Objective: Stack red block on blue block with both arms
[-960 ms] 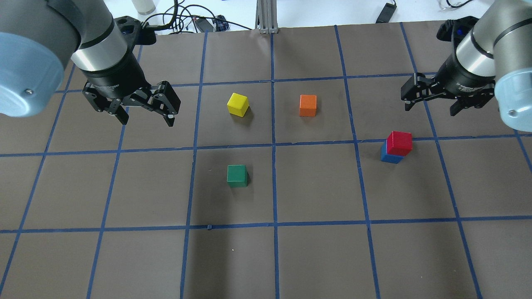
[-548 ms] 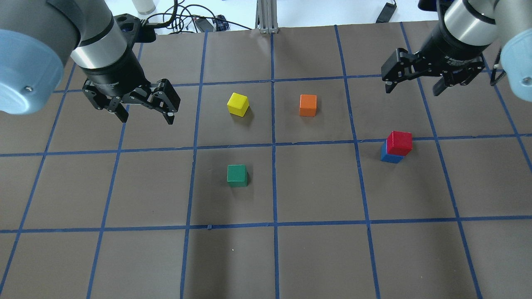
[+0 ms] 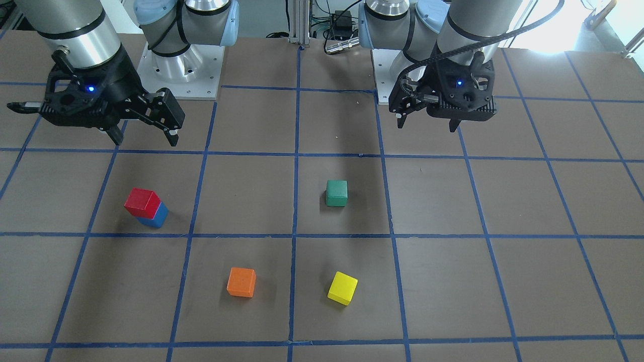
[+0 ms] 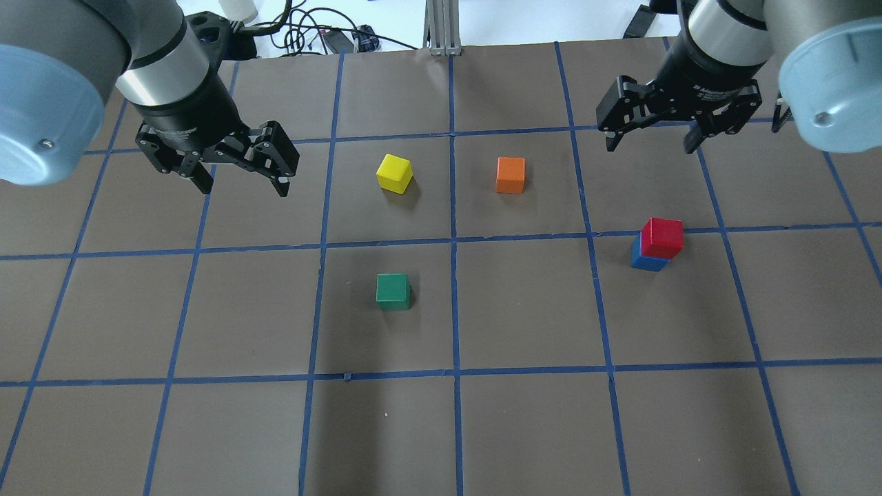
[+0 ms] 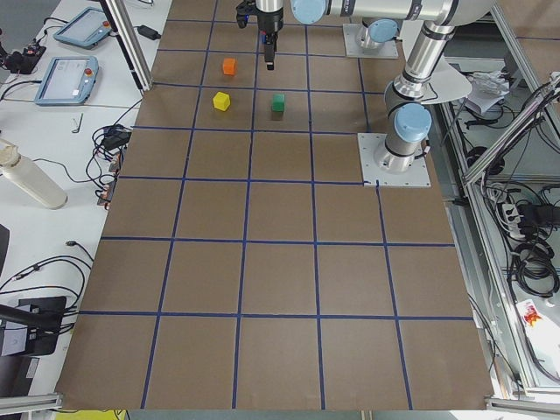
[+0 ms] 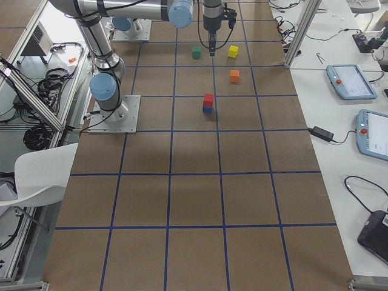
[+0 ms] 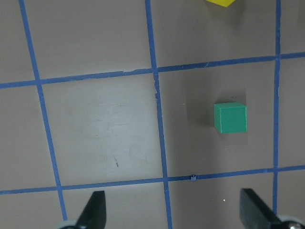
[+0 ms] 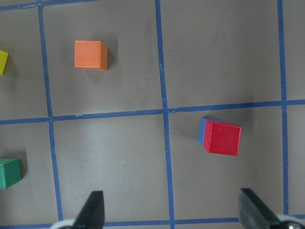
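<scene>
Looking hard and light, the red block sits on the blue block, at six o'clock from our right gripper. We'd pinch its flat sides. That gripper and our left gripper have fingers apart.

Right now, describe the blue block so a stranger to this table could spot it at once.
On the brown table with the blue tape grid, go to the robot's right side, where two cubes are stacked. The blue block is the bottom one, under the red block. Only it has another cube on top; the green cube, orange cube and yellow cube stand alone.
</scene>
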`<action>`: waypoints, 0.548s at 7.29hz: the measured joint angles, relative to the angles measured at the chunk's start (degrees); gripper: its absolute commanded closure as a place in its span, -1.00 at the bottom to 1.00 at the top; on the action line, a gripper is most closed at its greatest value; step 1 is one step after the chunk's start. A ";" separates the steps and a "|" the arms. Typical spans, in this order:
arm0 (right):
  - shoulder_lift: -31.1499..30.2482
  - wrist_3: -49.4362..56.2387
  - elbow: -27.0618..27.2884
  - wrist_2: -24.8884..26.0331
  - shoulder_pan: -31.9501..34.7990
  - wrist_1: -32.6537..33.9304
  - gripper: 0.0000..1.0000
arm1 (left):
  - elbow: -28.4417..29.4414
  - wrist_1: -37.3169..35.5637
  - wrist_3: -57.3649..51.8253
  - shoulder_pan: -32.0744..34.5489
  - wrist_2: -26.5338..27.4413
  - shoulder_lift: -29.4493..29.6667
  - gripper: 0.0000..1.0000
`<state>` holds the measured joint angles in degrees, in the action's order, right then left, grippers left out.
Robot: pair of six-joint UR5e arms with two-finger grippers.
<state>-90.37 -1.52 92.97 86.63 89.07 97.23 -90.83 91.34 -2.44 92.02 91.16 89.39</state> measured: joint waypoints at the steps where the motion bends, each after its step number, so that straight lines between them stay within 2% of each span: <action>1: 0.15 -0.30 -0.03 0.14 0.99 -0.23 -1.00 | -0.05 -0.45 -0.01 0.00 -0.01 0.07 -1.00; 4: -0.04 -0.81 -2.11 2.21 1.63 -2.89 -1.00 | -0.13 -0.75 -0.02 0.00 0.02 0.15 -1.00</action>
<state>-90.41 -2.33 90.86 88.84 90.70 94.35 -90.96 90.59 -2.46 92.02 91.18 89.54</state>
